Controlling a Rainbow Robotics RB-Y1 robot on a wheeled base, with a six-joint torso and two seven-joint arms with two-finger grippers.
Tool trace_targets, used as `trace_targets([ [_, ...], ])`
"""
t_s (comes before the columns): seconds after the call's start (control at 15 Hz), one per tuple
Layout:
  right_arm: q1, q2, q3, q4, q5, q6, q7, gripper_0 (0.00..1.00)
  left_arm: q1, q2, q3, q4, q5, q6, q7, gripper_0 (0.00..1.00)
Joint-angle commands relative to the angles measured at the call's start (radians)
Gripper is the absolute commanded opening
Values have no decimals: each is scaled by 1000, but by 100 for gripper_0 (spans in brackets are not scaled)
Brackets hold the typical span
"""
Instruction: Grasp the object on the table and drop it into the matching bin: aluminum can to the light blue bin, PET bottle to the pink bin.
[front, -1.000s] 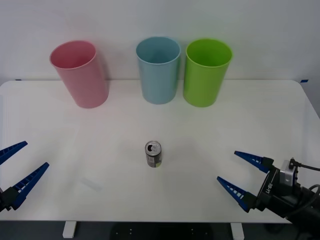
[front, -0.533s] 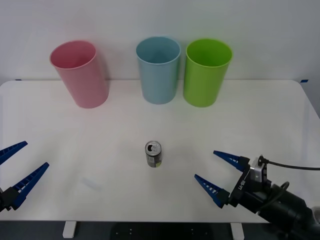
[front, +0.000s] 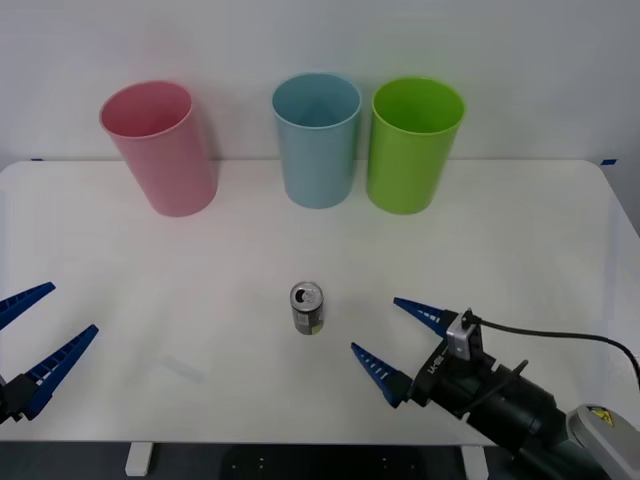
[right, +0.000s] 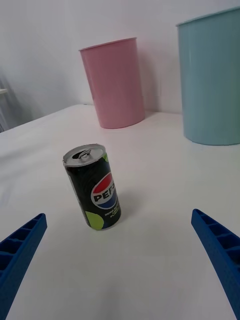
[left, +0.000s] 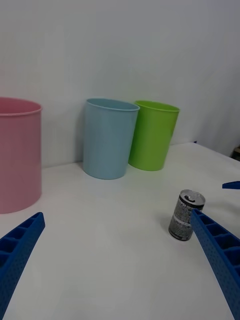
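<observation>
The aluminum can (front: 307, 308) stands upright near the middle of the white table (front: 120, 250); its dark body with yellow-green marks shows close up as the can (right: 93, 187) in the right wrist view and smaller as the can (left: 186, 215) in the left wrist view. My right gripper (front: 396, 338) is open just right of the can, fingers pointing at it, not touching. At the table's front left edge my left gripper (front: 35, 333) is open. The pink bin (front: 160, 148) and light blue bin (front: 317, 139) stand at the back.
A lime green bin (front: 411, 143) stands right beside the light blue one. The three bins line the table's far edge before a white wall. A black cable (front: 560, 336) trails from my right wrist.
My right gripper has moved left across the table toward the can, staying open. The can, the bins and the left arm have not moved.
</observation>
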Motion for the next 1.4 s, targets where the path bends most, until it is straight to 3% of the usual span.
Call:
trace_targets([
  [0.07,-18,13,39,0,1,54,2,100,0,0,0,0,0,0,0,100],
  [0.53,-87,20,142,6,0,197,-3,100,0,0,0,0,0,0,0,100],
  [1.07,-259,124,153,242,9,171,10,100,0,0,0,0,0,0,0,100],
  [1.4,-286,144,179,259,8,206,13,100,0,0,0,0,0,0,0,100],
])
